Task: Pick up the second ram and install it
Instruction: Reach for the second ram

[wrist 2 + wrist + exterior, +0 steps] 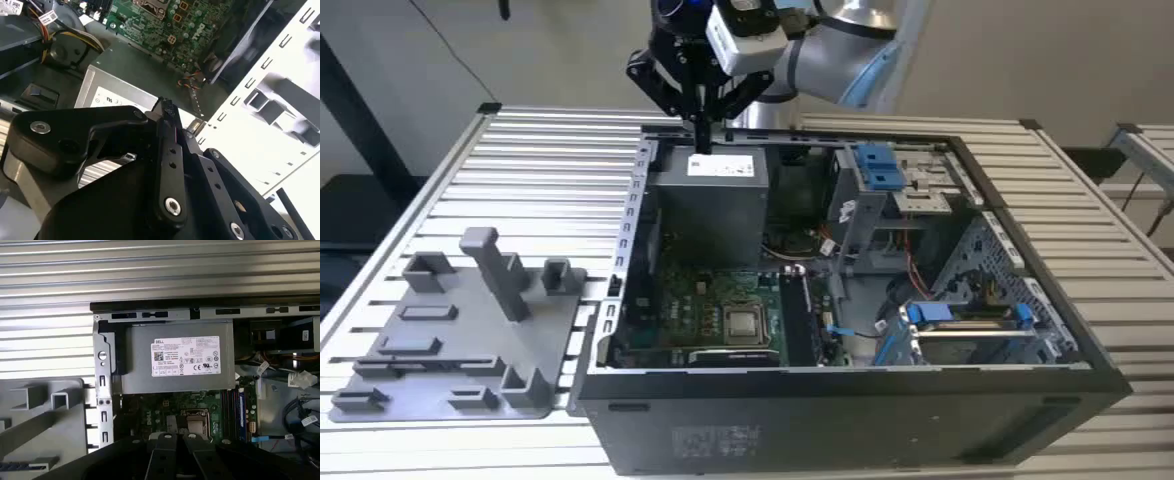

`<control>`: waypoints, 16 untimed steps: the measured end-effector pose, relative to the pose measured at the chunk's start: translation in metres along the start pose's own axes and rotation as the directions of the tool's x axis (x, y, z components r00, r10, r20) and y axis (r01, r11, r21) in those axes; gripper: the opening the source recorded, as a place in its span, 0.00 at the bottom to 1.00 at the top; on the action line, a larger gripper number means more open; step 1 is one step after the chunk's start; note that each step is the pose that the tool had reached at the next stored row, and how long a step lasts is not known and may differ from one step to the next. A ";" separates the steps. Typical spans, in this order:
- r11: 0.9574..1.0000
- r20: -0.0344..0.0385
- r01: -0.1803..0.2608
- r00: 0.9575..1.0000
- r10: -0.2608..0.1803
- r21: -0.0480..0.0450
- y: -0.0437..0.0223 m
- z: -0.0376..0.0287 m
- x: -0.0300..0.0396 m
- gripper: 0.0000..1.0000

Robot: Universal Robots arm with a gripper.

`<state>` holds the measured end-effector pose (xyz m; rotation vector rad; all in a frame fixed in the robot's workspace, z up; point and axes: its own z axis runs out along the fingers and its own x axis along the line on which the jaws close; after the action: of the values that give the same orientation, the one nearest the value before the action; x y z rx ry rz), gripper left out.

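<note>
My gripper (703, 138) hangs over the back edge of the open computer case (1067, 350), just above the grey power supply (707, 195). Its black fingers (166, 107) are pressed together and hold nothing that I can see. In the first wrist view the gripper (175, 437) sits over the power supply (175, 365) and the green motherboard (165, 412). Long dark strips stand in the memory slots (234, 407) beside the processor (744, 322). I cannot tell whether the second ram is one of them.
On the slatted table, at the exterior view's left, a grey plastic fixture (467, 340) carries a tall post (494, 270). Bright blue drive clips (881, 165) and loose cables (907, 270) fill the case's right half. A metal drive cage (967, 335) sits at the front right.
</note>
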<state>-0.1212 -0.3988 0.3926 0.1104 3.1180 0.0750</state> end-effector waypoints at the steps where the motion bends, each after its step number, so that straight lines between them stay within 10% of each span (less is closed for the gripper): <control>1: 1.000 0.000 0.000 1.000 0.000 0.000 0.0000 0.0000 0.0000 0.11; 16: 1.000 0.000 0.000 1.000 0.000 0.000 -0.0006 -0.0001 0.0034 0.11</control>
<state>-0.1246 -0.3992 0.3926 0.1102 3.1181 0.0749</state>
